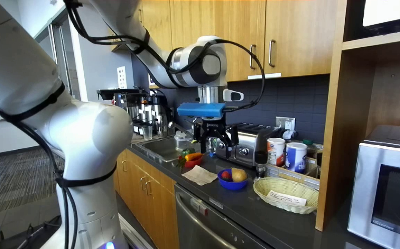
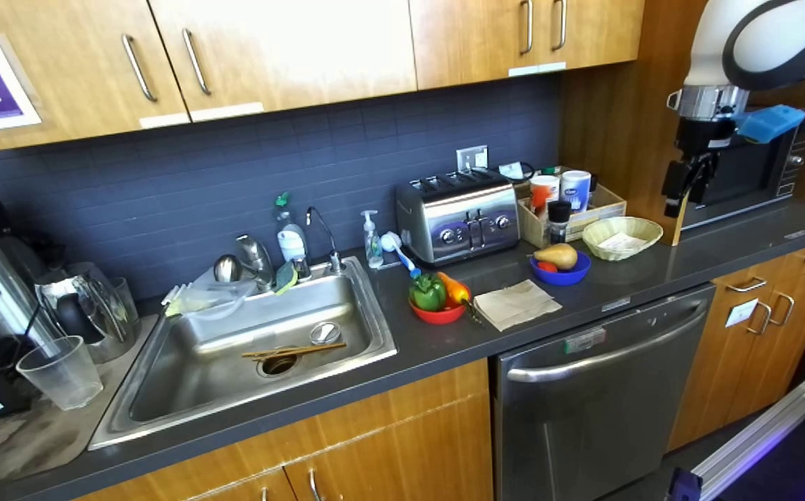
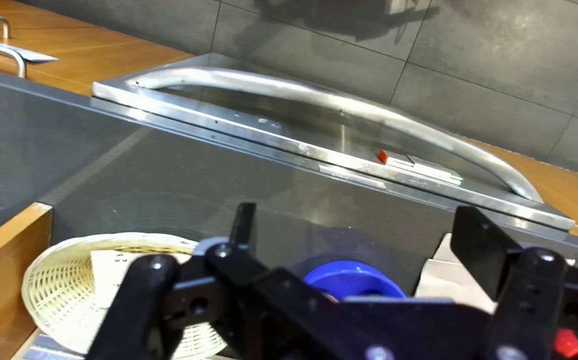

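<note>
My gripper hangs above the counter with its jaws wide apart and nothing between them. In the wrist view its black fingers stand on either side of the view, and part of a blue bowl shows beyond the gripper body, which hides the rest. That bowl holds a tan pear and a red item. Beside it lies a brown paper napkin. A red bowl carries a green pepper and an orange vegetable. A pale woven basket contains a paper slip.
Along the wall stand a steel toaster and a wooden box of canisters. A dark-topped shaker is behind the blue bowl. A wooden panel and microwave flank the basket. The sink lies past the red bowl.
</note>
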`<state>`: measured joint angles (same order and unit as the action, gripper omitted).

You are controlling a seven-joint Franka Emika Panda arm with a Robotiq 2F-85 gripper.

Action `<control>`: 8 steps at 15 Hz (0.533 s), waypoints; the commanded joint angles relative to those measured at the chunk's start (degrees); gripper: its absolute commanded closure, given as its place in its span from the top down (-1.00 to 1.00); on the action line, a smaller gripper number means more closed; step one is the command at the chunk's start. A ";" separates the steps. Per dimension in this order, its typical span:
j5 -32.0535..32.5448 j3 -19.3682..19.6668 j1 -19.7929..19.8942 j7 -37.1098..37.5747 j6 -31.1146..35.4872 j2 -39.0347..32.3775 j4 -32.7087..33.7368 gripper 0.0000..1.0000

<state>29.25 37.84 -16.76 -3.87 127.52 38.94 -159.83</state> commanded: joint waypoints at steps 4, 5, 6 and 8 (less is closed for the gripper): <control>8.63 2.99 -7.68 -1.54 9.36 -9.46 -0.06 1.00; 10.03 3.58 -8.87 -1.51 11.02 -10.85 -0.08 1.00; 11.16 4.09 -10.02 -1.30 12.34 -12.25 -0.09 1.00; 13.10 4.90 -12.15 -0.83 14.18 -14.70 -0.10 1.00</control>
<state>39.22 41.16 -26.00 -4.71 137.98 28.56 -159.93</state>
